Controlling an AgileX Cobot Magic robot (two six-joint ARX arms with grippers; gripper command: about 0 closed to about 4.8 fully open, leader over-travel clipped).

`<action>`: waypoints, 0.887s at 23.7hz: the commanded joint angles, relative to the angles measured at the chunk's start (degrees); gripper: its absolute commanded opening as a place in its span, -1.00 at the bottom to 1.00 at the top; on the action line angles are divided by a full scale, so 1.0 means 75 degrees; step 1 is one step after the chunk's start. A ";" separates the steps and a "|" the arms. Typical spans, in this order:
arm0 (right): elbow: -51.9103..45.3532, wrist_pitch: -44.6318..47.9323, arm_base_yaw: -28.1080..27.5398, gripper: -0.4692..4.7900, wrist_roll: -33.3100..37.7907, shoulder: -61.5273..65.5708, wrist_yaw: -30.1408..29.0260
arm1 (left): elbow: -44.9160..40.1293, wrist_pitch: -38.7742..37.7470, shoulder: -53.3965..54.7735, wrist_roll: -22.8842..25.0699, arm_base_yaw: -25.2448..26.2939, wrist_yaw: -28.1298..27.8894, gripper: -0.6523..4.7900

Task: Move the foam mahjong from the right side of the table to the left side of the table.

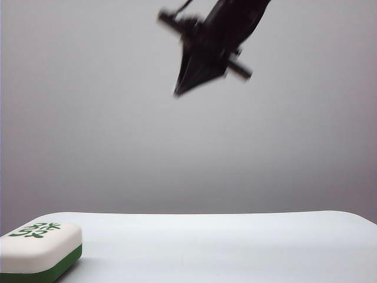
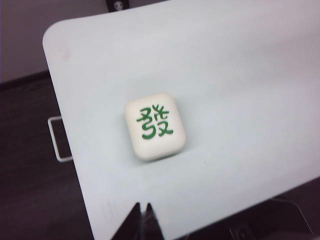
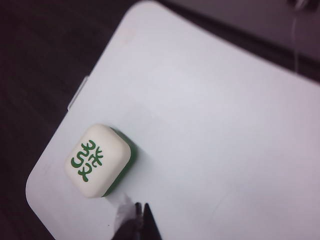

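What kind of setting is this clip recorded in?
Likely a bare robot test bench: a plain white table before a blank grey wall, holding only a foam mahjong; right gripper raised, left gripper overhead.

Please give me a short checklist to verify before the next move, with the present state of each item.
1. Foam mahjong on the left side of the table: ok.
2. Block lies flat, character up: ok.
3. Left claw clear of the block, fingers together: ok.
4. Right claw not holding the block, fingers together: ok.
5. Claw high above the table in the exterior view: ok; which arm, cannot tell.
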 commanded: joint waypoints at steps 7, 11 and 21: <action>-0.0032 -0.0796 -0.0087 -0.84 -0.1113 -0.1839 0.0833 | -0.0997 0.1961 -0.1915 -0.0391 0.0006 -0.0274 -0.78; -0.0093 -0.0758 -0.0163 -0.84 -0.1256 -0.2562 0.1469 | -0.1609 0.2801 -0.2841 -0.0950 0.0006 -0.0519 -0.78; -0.3168 0.0589 -0.1320 -0.84 -0.0953 -0.6097 0.2267 | -0.3124 0.4485 -0.3780 -0.1836 0.0006 -0.0903 -0.78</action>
